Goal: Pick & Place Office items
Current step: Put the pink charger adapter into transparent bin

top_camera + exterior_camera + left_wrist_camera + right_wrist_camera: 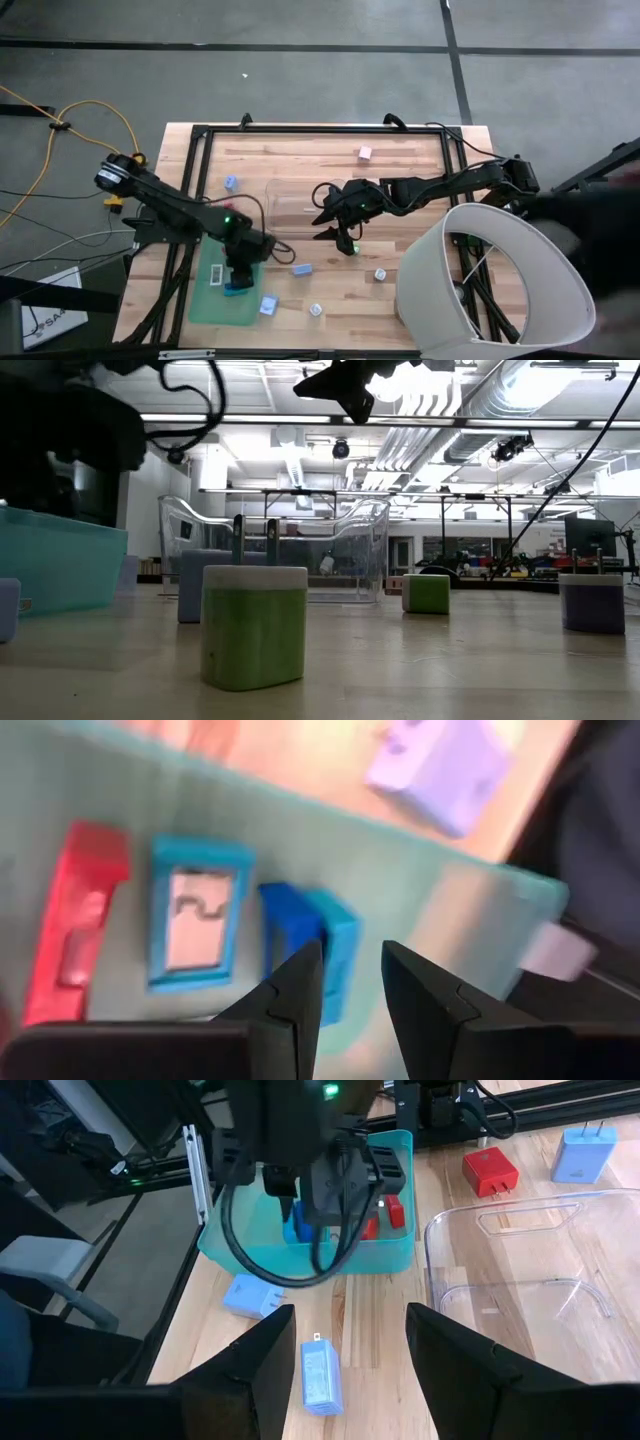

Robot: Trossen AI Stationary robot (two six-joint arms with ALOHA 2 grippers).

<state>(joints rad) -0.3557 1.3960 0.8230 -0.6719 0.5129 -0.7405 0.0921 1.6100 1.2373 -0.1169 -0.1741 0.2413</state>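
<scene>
My left gripper point(350, 975) hangs open over the shallow teal tray point(205, 300) at the table's near left. Its fingertips stand on either side of a light blue piece point(342, 945) that lies in the tray beside a dark blue one point(283, 915). A teal-framed white piece point(195, 915) and a red piece point(75, 925) also lie there. My right gripper point(350, 1345) is open and held high above the table middle, near the clear bin point(530, 1270). A blue plug-like piece point(320, 1375) lies on the wood below it. My left gripper comes at the light blue piece point(345, 970) from above, one finger on each side. Whether the fingers touch it, I cannot tell. The piece lies on the tray floor.
Loose pieces sit around the table: a pink one point(365, 152) far, blue ones point(231, 182) point(302, 269) point(268, 305), white ones point(316, 310) point(381, 273), and a red one point(490, 1172). A green block point(253, 625) stands close to the low camera. A white lamp shade point(500, 280) covers the near right corner.
</scene>
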